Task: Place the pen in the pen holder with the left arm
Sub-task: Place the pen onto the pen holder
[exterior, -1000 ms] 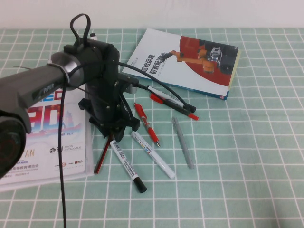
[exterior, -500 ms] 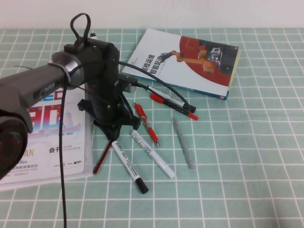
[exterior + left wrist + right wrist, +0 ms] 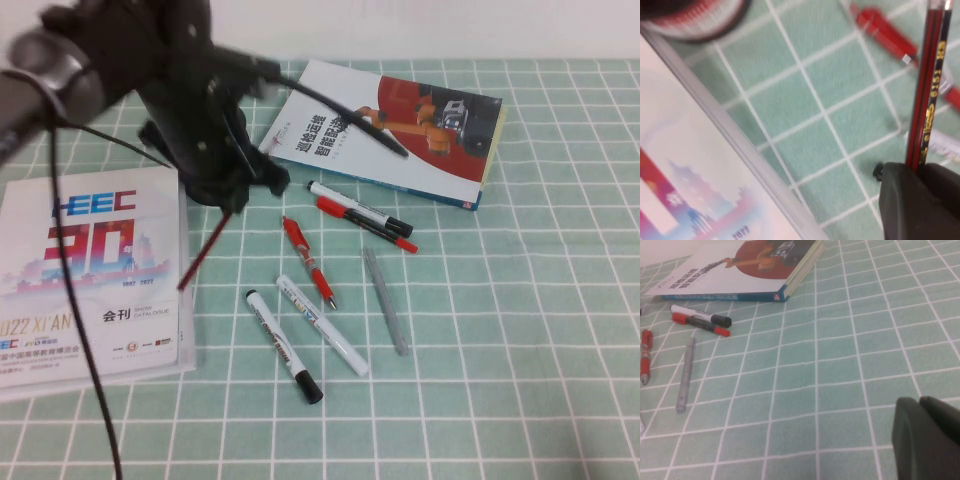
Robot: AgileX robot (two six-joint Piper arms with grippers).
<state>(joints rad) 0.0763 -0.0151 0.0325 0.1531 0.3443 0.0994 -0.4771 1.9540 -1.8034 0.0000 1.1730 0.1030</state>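
Note:
My left gripper (image 3: 228,200) is shut on the pen (image 3: 203,250), a thin dark-red pencil that hangs slanting down off the cloth, beside the booklet's right edge. In the left wrist view the pen (image 3: 927,85) runs out from between the left gripper's closed jaws (image 3: 916,171). A blurred black rim with a red-and-white band, likely the pen holder (image 3: 690,17), shows at that view's edge; in the high view the arm hides it. My right gripper (image 3: 926,432) is shut and empty, low over bare cloth, and shows only in its own wrist view.
A white booklet (image 3: 90,280) lies at front left and a robot-cover book (image 3: 400,130) at the back. On the cloth lie a red click pen (image 3: 305,258), three white markers (image 3: 320,325) (image 3: 283,345), a grey pen (image 3: 385,300) and a red-and-black marker (image 3: 365,222).
My left arm has risen, lifting the pen off the cloth. The white marker that lay beside it now sits fully in view.

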